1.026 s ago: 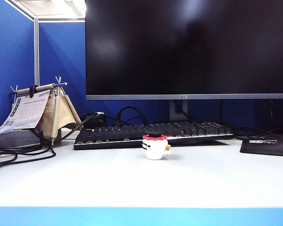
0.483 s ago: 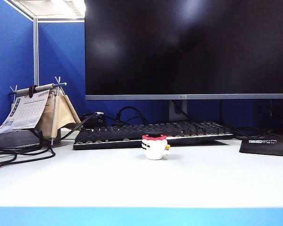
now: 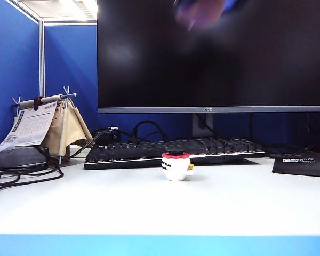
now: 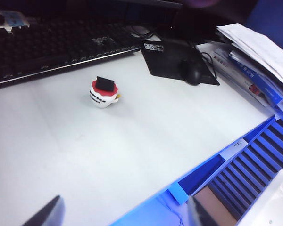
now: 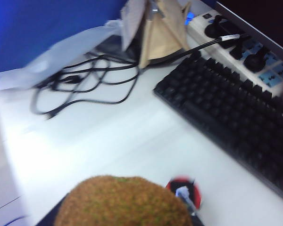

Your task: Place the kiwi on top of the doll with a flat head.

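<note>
The doll (image 3: 176,166), white with a red frill and a flat black top, stands on the white desk just in front of the keyboard. In the right wrist view the fuzzy brown-green kiwi (image 5: 122,202) fills the near edge, with my right gripper (image 5: 122,222) shut on it. The doll (image 5: 185,194) shows just past the fruit, below it. In the exterior view a blurred purplish shape (image 3: 202,10) at the top edge is that arm, high above the doll. My left gripper (image 4: 125,219) hangs open and empty over the desk's front edge, well short of the doll (image 4: 104,92).
A black keyboard (image 3: 170,152) and a large monitor (image 3: 210,53) stand behind the doll. A desk calendar (image 3: 42,125) and loose cables (image 3: 21,173) lie at the left. A mouse pad (image 3: 301,162) with a mouse (image 4: 193,73) and stacked papers (image 4: 254,56) are at the right.
A blurred shape, my right arm, has come into the top of the exterior view above the doll. The doll has not moved.
</note>
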Action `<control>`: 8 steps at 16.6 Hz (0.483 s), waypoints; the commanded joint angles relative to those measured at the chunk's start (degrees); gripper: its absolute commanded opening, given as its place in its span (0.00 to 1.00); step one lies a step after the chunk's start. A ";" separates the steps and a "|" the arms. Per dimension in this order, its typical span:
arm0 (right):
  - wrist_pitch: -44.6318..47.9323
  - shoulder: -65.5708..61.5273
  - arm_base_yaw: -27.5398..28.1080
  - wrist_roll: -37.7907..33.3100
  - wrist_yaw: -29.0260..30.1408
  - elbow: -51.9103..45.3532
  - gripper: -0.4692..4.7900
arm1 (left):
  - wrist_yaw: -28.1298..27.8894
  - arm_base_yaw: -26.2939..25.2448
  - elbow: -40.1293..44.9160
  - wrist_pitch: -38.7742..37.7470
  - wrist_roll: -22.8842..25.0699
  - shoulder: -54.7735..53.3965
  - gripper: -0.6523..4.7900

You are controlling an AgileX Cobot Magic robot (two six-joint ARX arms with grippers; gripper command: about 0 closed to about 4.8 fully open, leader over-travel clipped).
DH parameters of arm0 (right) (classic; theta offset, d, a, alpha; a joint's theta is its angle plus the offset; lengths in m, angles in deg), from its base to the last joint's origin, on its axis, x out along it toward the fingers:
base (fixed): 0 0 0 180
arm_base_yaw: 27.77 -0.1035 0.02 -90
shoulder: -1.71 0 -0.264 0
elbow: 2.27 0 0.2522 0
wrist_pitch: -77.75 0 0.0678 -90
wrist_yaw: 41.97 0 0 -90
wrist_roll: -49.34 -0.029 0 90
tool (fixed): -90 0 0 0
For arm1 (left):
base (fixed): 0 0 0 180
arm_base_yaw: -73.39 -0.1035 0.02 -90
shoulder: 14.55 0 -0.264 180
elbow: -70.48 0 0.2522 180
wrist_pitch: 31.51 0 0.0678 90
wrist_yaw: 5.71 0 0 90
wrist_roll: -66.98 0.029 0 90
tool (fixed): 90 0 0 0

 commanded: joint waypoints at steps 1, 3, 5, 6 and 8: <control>4.68 -5.55 -0.04 -0.50 0.17 0.37 0.17 | -0.26 -0.02 0.92 -0.13 0.28 -0.04 0.74; 5.55 -9.42 -0.04 -0.50 0.07 0.42 0.17 | -0.15 -0.02 1.88 -0.02 0.22 -0.07 0.74; 5.01 -12.70 -0.04 -0.50 -0.13 1.53 0.17 | -0.28 -0.02 1.90 0.39 0.22 -0.09 0.74; 3.23 -15.32 -0.04 -0.46 -0.59 3.74 0.17 | -0.26 -0.02 1.90 0.52 0.22 -0.09 0.74; -0.98 -20.22 -0.04 0.13 -2.67 9.25 0.17 | -0.26 -0.02 1.90 0.48 0.22 -0.09 0.74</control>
